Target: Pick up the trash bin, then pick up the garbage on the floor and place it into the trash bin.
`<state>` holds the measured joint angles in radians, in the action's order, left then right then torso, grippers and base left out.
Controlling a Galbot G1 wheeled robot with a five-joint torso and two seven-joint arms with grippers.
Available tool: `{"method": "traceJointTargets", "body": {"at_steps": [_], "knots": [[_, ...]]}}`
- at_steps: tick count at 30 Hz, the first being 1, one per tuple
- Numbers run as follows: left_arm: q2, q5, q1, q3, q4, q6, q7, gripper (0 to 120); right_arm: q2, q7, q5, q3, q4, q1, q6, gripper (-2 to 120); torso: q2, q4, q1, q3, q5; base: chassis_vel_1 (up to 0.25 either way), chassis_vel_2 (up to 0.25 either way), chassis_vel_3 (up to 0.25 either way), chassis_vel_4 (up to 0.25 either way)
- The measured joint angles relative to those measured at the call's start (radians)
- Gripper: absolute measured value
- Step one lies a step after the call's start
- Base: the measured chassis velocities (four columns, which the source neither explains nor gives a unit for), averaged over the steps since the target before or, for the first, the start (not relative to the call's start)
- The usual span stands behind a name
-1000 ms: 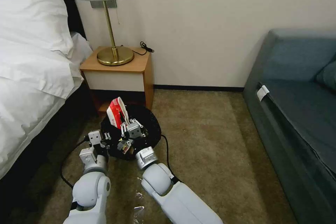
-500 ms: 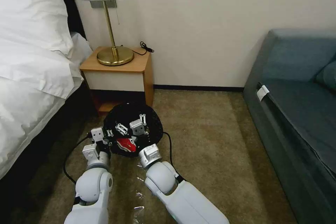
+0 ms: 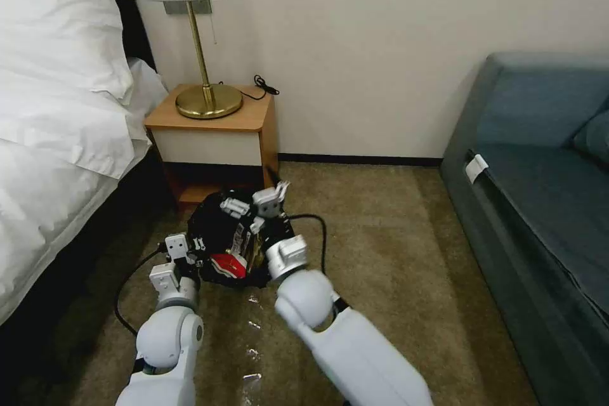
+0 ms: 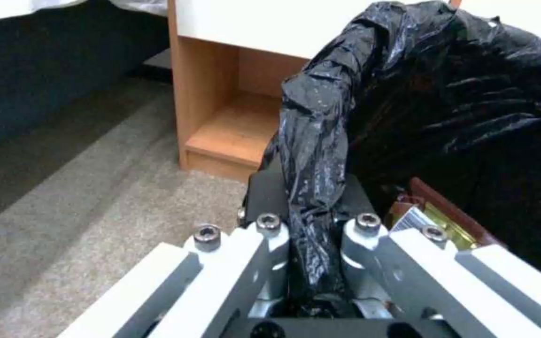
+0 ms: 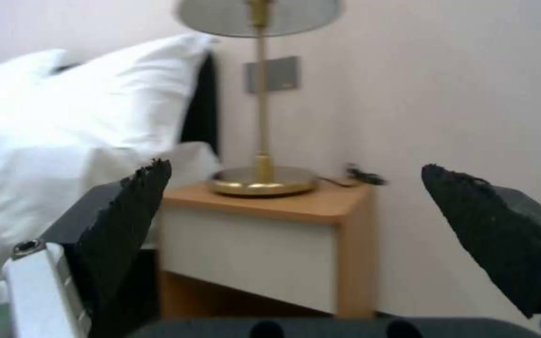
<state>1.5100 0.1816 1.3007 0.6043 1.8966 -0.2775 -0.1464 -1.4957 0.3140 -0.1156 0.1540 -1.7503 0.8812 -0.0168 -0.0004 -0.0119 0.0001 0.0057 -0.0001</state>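
Crinkled black liner of the trash bin (image 3: 216, 228) (glossy) sits clamped in left pincer (image 4: 311, 225); right pincer (image 3: 257, 200) gapes.

Beige carpet (image 3: 380, 235); wooden nightstand (image 3: 216, 133) with brass lamp (image 3: 190, 32); white bed (image 3: 57, 114); blue sofa (image 3: 539, 190).

Bedroom: bed (image 3: 57, 108), nightstand (image 3: 212, 130), lamp (image 3: 190, 25), sofa (image 3: 539, 203)

Soft even room light; right wrist view blurred, floor glare.
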Motion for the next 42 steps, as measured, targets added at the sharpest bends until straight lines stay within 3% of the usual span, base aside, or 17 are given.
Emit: {"method": "traceJointTargets", "body": {"at_steps": [4,9,14,16,19,26,31,34,36,42], "knots": [[-0.006,0.001,-0.002,0.001,-0.003,0.001,0.000,4,0.017,0.027,-0.004,-0.053,-0.033,0.020,0.036,100,0.000,0.0000,0.000,0.000,0.0001,0.000,0.000,0.000,0.000],[-0.021,0.015,-0.026,0.005,-0.021,0.001,0.001,4,0.083,0.104,-0.029,-0.224,-0.111,0.098,0.158,100,0.000,-0.0003,0.000,0.000,0.0001,0.000,0.000,0.000,0.000],[-0.023,0.023,-0.034,0.010,-0.039,0.002,0.008,4,0.125,0.152,-0.030,-0.321,-0.123,0.143,0.194,100,0.000,-0.0002,0.000,0.000,0.0001,0.000,0.000,0.000,0.000],[-0.032,0.031,-0.041,0.010,-0.045,0.003,0.011,4,0.158,0.170,-0.044,-0.396,-0.147,0.184,0.291,100,0.000,-0.0002,0.000,0.000,0.0001,0.000,0.000,0.000,0.000],[-0.042,0.043,-0.048,0.011,-0.051,0.003,0.012,4,0.184,0.168,-0.066,-0.445,-0.154,0.215,0.322,100,0.000,-0.0004,0.000,0.000,0.0003,0.000,0.000,0.000,0.000],[-0.039,0.114,-0.072,0.030,-0.069,0.007,0.008,4,0.197,0.135,-0.045,-0.560,-0.115,0.275,0.264,100,0.000,-0.0001,0.000,0.000,0.0000,0.000,0.000,0.000,0.000],[-0.025,0.234,-0.114,0.048,-0.116,0.007,-0.068,4,0.162,0.099,-0.014,-0.587,-0.118,0.321,0.223,100,0.000,0.0000,0.000,0.000,0.0001,0.000,0.000,0.000,0.000],[-0.025,0.240,-0.116,0.049,-0.118,0.006,-0.072,4,0.162,0.099,-0.014,-0.587,-0.118,0.321,0.221,100,0.000,0.0001,0.000,0.000,0.0000,0.000,0.000,0.000,0.000],[-0.026,0.304,-0.139,0.054,-0.145,-0.001,-0.117,4,0.166,0.094,-0.007,-0.587,-0.118,0.324,0.202,100,0.000,0.0002,0.000,0.000,-0.0001,0.000,0.000,0.000,0.000],[-0.025,0.387,-0.171,0.059,-0.185,-0.008,-0.147,4,0.164,0.083,-0.004,-0.593,-0.126,0.331,0.186,100,0.000,0.0000,0.000,0.000,-0.0002,0.000,0.000,0.000,0.000]]}}
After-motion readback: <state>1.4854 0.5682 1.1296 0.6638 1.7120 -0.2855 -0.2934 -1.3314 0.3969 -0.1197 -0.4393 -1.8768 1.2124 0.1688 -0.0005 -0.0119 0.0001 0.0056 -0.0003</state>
